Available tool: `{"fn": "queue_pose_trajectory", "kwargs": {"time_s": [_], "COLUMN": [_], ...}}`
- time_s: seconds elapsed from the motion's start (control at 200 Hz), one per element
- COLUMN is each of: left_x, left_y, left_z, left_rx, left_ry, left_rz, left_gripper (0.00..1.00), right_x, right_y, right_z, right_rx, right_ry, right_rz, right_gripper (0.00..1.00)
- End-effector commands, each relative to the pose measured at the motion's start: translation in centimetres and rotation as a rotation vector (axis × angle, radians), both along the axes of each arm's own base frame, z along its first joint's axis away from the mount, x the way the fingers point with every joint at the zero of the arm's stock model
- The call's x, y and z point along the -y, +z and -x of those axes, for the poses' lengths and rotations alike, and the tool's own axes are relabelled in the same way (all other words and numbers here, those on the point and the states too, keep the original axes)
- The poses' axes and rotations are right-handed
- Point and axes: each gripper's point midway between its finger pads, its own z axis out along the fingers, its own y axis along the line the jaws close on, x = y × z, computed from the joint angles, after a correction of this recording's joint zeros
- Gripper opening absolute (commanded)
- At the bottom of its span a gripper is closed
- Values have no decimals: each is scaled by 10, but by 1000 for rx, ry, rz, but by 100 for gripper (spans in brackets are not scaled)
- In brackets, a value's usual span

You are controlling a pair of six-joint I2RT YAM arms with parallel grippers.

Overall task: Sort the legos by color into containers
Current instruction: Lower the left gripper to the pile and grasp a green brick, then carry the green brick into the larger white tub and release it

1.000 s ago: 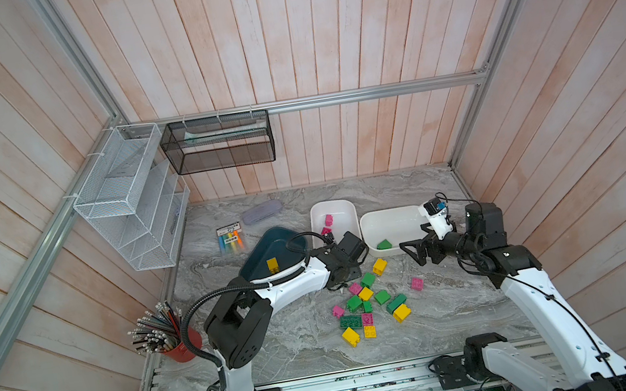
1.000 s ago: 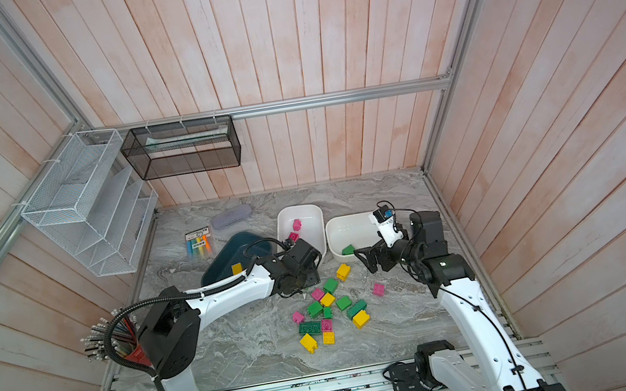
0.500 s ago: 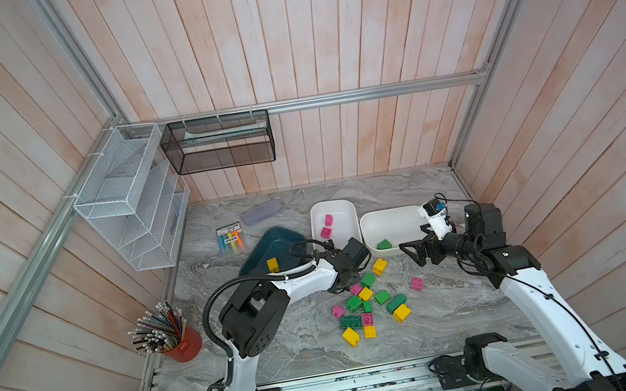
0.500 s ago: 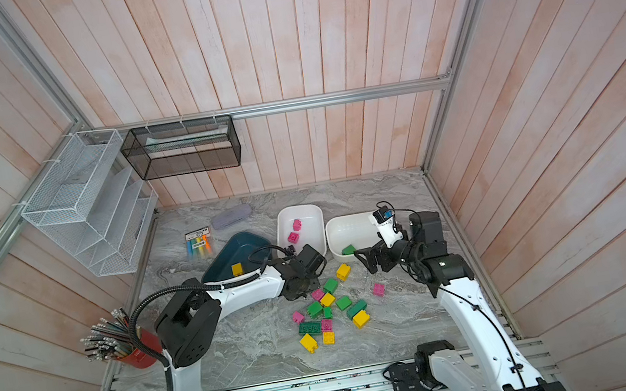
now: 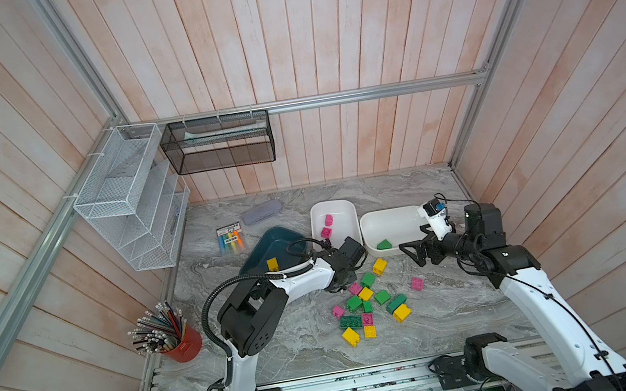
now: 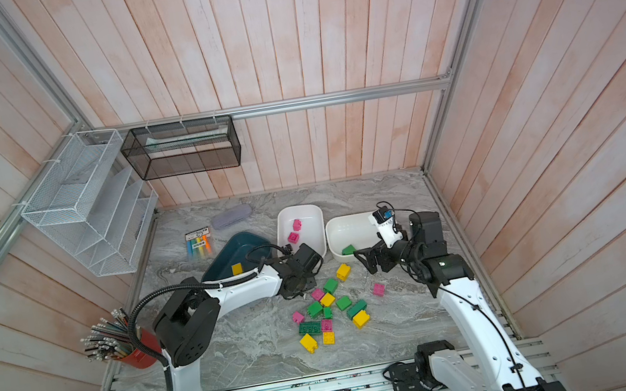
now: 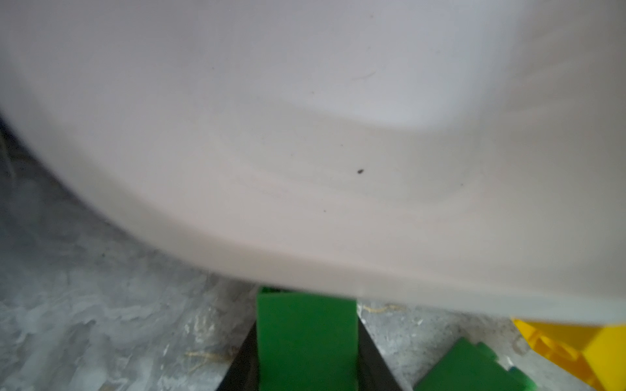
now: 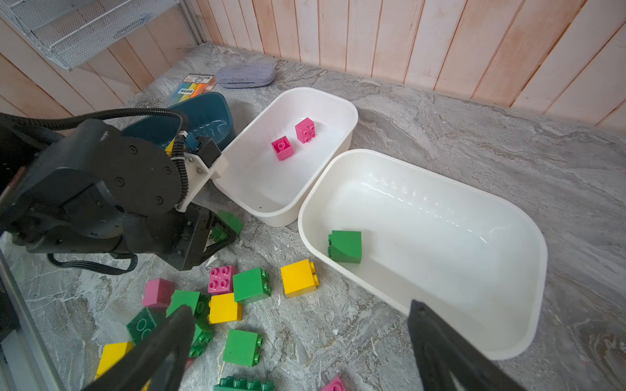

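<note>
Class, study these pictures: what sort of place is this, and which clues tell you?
Probably a mock-up desk corner for robot trials: plank walls on an aluminium frame, wire wall baskets, a pencil pot.

A grey marbled tabletop (image 5: 440, 324) is enclosed by wooden-plank walls (image 5: 321, 35), on which a white wire rack (image 5: 127, 199) and a black mesh basket (image 5: 217, 143) are hung. A marker pack (image 5: 230, 239) and a greyish oblong case (image 5: 262, 211) are laid near the back; a red pencil cup (image 5: 184, 344) is placed front left.

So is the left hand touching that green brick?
Touching. The left wrist view shows the green brick wedged between the fingers of the left hand, no gap.
</note>
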Motion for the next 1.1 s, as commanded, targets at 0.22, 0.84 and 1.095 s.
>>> {"fn": "queue_pose_trajectory", "kwargs": {"time_s": [0.22,0.84,1.095], "left_x": [9,152,165], "left_y": [93,136,90], "left_z": [54,-86,-130], "left_rx": [15,265,264], "left_ry": [-229,-575,-555], "left_rz": [96,301,263], "left_gripper": [27,27,27], "right_x": [-12,-10,-5], "right_y": [3,19,16], "right_z": [10,0,-4], "right_rx": [-22,-13,-26], "right_ry": [70,62,33], "right_rz": [-65,-111,-104], "right_gripper": [98,98,98]}}
